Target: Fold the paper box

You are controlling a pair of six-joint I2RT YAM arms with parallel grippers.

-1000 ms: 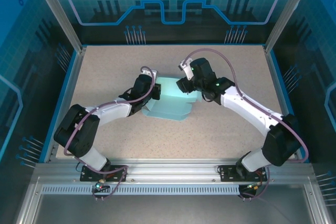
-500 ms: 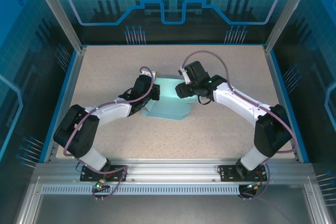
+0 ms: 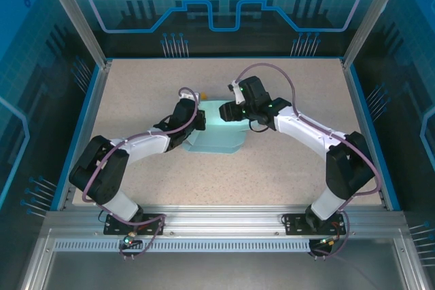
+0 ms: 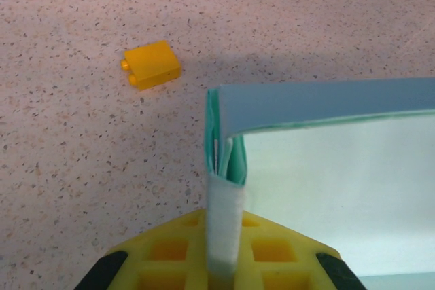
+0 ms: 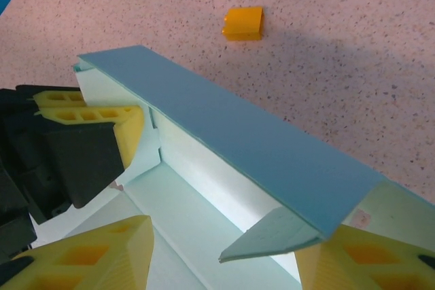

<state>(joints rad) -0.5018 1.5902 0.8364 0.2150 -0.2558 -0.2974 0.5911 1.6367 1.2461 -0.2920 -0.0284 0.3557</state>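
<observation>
The paper box [image 3: 216, 139] is light blue card, partly folded, lying mid-table between both arms. Seen from the right wrist, the paper box [image 5: 231, 127] has a long back wall bent over a pale trough, with a triangular flap hanging at its right end. My left gripper [image 3: 198, 121] holds the box's left end. In the left wrist view, my left gripper [image 4: 224, 216] is shut on the folded end wall of the box [image 4: 326, 161]. My right gripper [image 5: 231, 236] is open, its yellow fingers [image 5: 92, 256] straddling the trough. It sits over the box's far edge [image 3: 232, 112].
A tiny orange brick [image 4: 151, 64] lies on the speckled table [image 3: 292, 168] just beyond the box, also visible as an orange brick [image 5: 243, 23] from the right wrist. Blue rails and dark walls border the table.
My right gripper has swung left and lower onto the box's far wall, covering the right flap. The box has slid slightly left. My left gripper has kept its hold.
</observation>
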